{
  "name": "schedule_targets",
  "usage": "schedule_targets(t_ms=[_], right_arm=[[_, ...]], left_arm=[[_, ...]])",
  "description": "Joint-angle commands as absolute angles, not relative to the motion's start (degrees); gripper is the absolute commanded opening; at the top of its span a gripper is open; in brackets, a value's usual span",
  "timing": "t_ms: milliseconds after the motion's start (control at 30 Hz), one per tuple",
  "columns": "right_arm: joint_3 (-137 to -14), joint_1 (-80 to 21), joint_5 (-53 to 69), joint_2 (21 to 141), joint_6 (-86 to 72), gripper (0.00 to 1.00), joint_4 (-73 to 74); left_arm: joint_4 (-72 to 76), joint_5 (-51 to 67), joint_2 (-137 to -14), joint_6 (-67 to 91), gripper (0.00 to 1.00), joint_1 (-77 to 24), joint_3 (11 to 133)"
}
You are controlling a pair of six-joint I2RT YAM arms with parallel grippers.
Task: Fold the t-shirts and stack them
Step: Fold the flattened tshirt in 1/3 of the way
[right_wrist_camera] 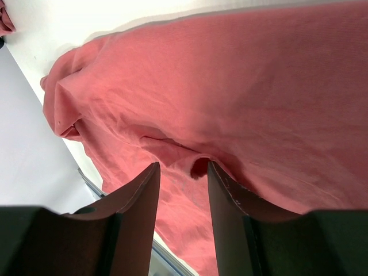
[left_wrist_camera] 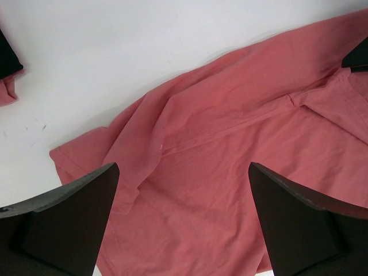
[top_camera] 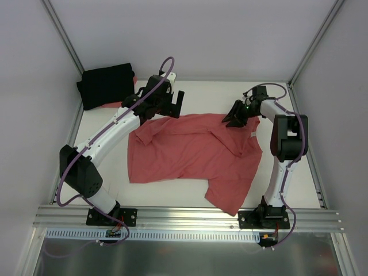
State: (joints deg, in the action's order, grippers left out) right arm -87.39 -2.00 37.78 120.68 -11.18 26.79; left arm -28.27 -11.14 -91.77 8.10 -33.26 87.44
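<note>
**Coral tee: flattening before 1st fold**

Obs: coral-red t-shirt is lying crumpled mid-worktop. Its far edge is bunching and one part is trailing twd the near right edge. The black t-shirt is sitting folded in the far left corner, well apart from it.

Tools: left tool is hovering over the far-left corner of the coral tee, jaws wide apart, carrying nothing. The right tool is resting down on the far-right part of the cloth. Its jaws are partway together, w/ a raised pucker running btwn the fingers. Cannot tell whether it is truly clamping or only straddling the pucker.

Judgement: the step in hand is looking like spreading the coral tee flat & square. The task is reading abt half done at best, as the black one is folded and the coral one is not.

Doing it well:
- Aiming the left tool at the cloth's edge, not mid-panel, and pinching one layer only.
- Checking the right tool is really biting before any pull, since soft cotton slips out easily.
- Lifting both sides together and drawing them apart left/right, so wrinkles are running out instead of twisting.
- Keeping the trailing near-right part from sliding off the worktop while pulling.
</note>
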Motion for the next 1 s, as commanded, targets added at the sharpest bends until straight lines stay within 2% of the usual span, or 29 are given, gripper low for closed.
schedule_targets(t_ms=[0,200,267,300,333,600,967], right_arm=[[-87.3,-3.4,38.1,120.9,-12.2,0.42,25.7],[-87.0,-4.1,38.1,121.1,-12.7,0.41,25.3],[-86.6,-4.2,38.3,121.1,-12.7,0.36,25.2],[-86.4,-4.2,38.6,121.2,-12.6,0.26,25.1],[-86.2,-4.1,38.8,121.0,-12.6,0.01,24.9],[-85.1,-4.1,38.9,119.0,-11.5,0.00,26.5],[-77.3,-4.8,41.1,108.9,-9.9,0.00,30.5]], left_arm=[[-27.4,-11.6,-89.1,7.6,0.99,-32.5,86.9],[-27.2,-11.3,-88.9,7.6,0.99,-32.3,86.5],[-27.2,-11.3,-88.8,7.6,0.99,-32.3,86.4],[-27.2,-11.3,-88.7,7.6,0.99,-32.2,86.3],[-27.2,-11.4,-88.6,7.6,0.99,-32.3,86.2],[-27.0,-11.1,-88.1,7.8,0.99,-31.9,85.6],[-26.7,-11.0,-88.5,8.2,0.99,-31.9,86.0]])
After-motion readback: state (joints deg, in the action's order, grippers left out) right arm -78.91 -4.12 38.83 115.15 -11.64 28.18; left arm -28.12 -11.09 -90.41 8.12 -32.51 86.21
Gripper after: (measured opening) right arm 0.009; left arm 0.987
